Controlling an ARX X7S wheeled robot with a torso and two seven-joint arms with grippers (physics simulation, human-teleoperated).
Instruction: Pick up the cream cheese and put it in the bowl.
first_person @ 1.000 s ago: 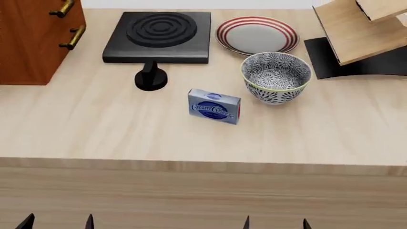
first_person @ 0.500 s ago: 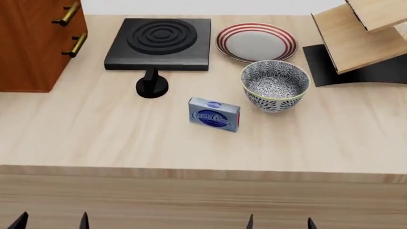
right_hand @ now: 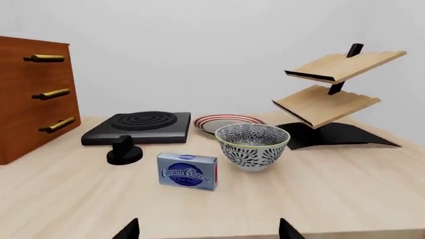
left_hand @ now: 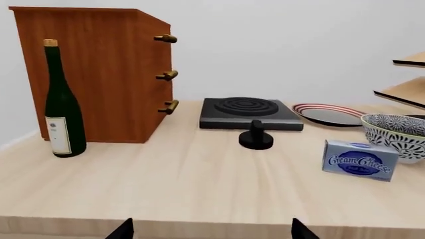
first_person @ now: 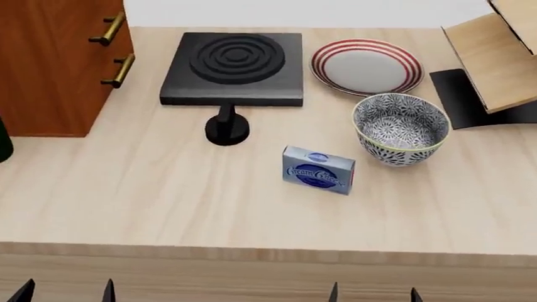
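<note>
- Left wrist view: the cream cheese (left_hand: pixel 361 160) stands on its long edge on the tabletop (left_hand: pixel 179 174), label facing the camera, just in front of the bowl (left_hand: pixel 396 135) and apart from it. The left gripper (left_hand: pixel 207 230) shows only as two dark tips at the frame's lower edge with a wide gap between them, so its jaws are spread and hold nothing; it sits short of the tabletop's near edge, probably because no reach has begun. A wine bottle (left_hand: pixel 61 102) stands beside the wooden cabinet (left_hand: pixel 106 74), well clear of the box.
- Head view: the cream cheese (first_person: pixel 318 170) sits near the middle of the tabletop (first_person: pixel 168 195), with the bowl (first_person: pixel 401 128) just beyond it toward the right arm's side. The right gripper (first_person: pixel 373 293) therefore looks the handier one (my judgement). The burner (first_person: pixel 233 68) and its knob (first_person: pixel 226 128) lie behind the box, and the striped plate (first_person: pixel 366 67) is behind the bowl.
- Right wrist view: the box (right_hand: pixel 187 171) is almost centred ahead, the bowl (right_hand: pixel 252 145) just past it. The right gripper (right_hand: pixel 208 229) also has its jaws parted and empty. A tiered wooden rack (right_hand: pixel 332 89) stands off to one side.
</note>
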